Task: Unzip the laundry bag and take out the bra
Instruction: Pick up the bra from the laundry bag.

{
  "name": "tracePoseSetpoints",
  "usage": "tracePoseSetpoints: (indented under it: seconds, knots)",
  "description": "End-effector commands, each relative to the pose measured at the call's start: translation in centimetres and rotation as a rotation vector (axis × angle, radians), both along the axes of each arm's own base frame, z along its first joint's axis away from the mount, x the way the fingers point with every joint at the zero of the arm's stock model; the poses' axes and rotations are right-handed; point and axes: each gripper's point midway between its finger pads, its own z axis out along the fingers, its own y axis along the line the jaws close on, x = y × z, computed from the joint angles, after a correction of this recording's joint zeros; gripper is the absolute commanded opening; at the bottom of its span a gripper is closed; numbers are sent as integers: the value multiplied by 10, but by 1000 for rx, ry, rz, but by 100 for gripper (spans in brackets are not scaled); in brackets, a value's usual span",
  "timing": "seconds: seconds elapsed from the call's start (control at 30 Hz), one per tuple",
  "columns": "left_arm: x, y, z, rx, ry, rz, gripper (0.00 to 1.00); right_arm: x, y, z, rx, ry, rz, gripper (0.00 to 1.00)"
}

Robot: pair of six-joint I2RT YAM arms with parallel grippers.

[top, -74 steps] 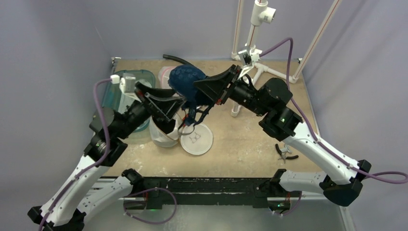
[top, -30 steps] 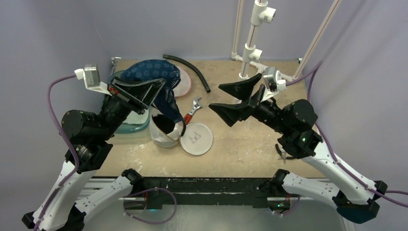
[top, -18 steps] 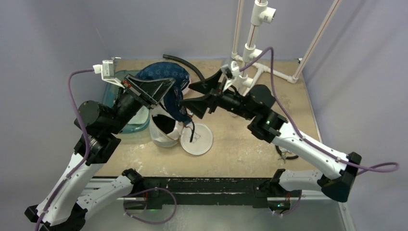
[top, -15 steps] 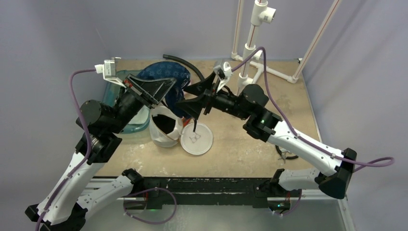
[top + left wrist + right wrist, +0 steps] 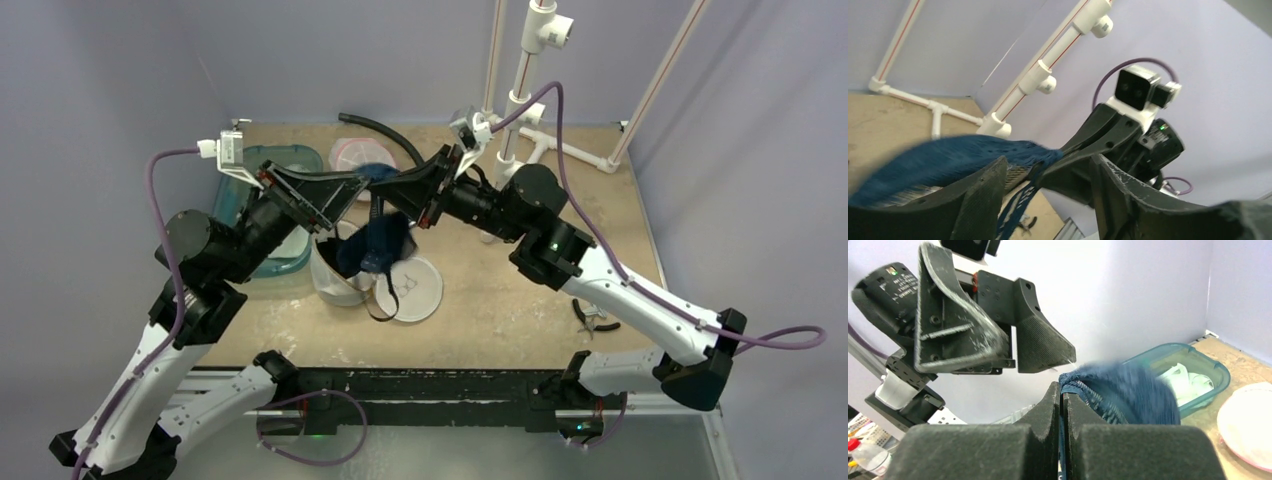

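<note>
— Starting at the left: anything in the left gripper (image 5: 1048, 167)?

— Nothing. Spread apart now, let go over a second ago; clamped on the bra (image 5: 385, 245) just before that.

— So where to look for the bra?

— Up in the air between the two grippers, pinched by its edge in the right gripper (image 5: 1061, 390). Shut tight there, though wide open a second ago. Hangs bunched over the laundry bag (image 5: 335, 280), with a strap trailing down toward the white plate (image 5: 425, 292).

— Meaning for the task?

— Looks like a handover, left to right, just completed. Bra already out of the bag, mouth of the bag dark and open below. Probably only a spot to set it down left to find.

— Anything else around, from the left?

— Teal tub (image 5: 250, 200) with white items, just beside the bag. Pink dish (image 5: 350, 155) and black hose (image 5: 385, 128) toward the back. White pipe stand (image 5: 520, 100) behind the right arm. Pliers (image 5: 592, 316) near the right edge of the table (image 5: 500, 300), well apart.

— In the way?

— Left fingers (image 5: 983, 200) close beside the hanging fabric; could snag on pulling back. Bag and plate directly beneath, so some risk of a drop back in. Cannot tell whether the strap touches the plate.
</note>
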Motion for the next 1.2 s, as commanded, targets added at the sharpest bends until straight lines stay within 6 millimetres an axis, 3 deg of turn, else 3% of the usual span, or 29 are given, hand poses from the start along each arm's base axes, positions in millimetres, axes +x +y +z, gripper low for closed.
tracePoseSetpoints:
  seconds: [0.0,0.23,0.4,0.6,0.9,1.17]
  knots:
    - [-15,20,-3,115,-52,55,64,-17,-36,63,72,-92,-33,0]
    - [-55,57,1,190,-228,122,66,-27,-67,80,25,-129,-74,0]
    - [-56,72,-30,189,-285,201,66,-38,-81,81,-3,-143,-63,0]
    - [-54,48,-59,170,-365,112,66,-62,-95,91,7,-174,4,0]
    - [-80,8,-43,64,-533,-146,66,-69,-89,94,61,-151,61,0]
    - [-46,22,-69,111,-536,55,71,-94,-92,110,136,-183,178,0]
